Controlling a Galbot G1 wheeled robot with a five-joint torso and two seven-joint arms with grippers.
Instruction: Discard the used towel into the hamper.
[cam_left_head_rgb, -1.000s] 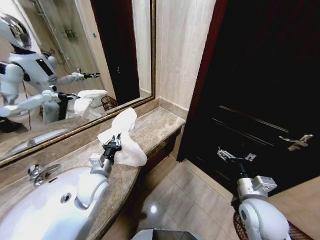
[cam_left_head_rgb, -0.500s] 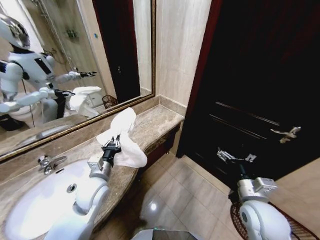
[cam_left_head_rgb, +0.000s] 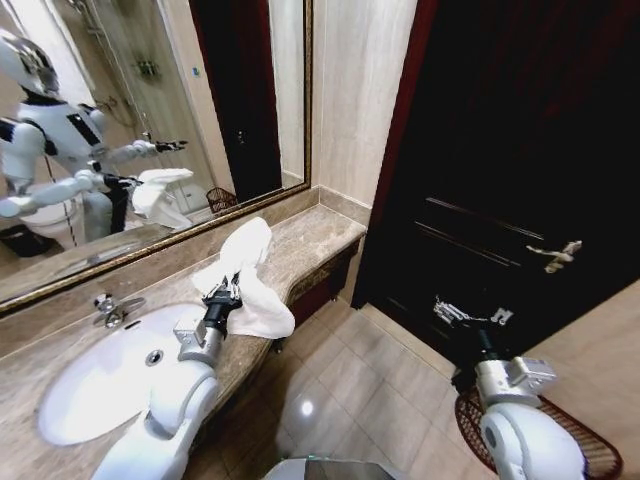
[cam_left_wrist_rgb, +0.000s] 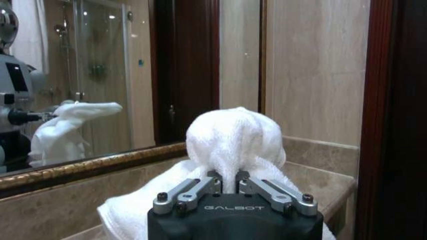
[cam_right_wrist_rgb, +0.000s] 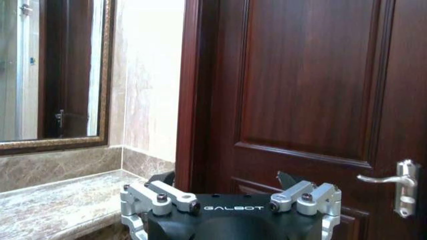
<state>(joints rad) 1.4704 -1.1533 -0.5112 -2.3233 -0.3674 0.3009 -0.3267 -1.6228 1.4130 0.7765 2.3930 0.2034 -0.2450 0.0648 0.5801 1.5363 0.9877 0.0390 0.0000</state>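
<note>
Left gripper (cam_left_head_rgb: 232, 291) clamps the white towel (cam_left_head_rgb: 246, 283) above the counter (cam_left_head_rgb: 320, 235); right gripper (cam_left_head_rgb: 470, 314) hangs spread, in front of the door.

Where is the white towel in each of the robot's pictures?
Head view: the towel is bunched over the counter edge, pinched by the left gripper.
Left wrist view: the towel sits mid-picture, rising from the shut left gripper.
Right wrist view: not in it; the right gripper is open, facing the door.
Shared landmark: the gold-framed mirror.
</note>
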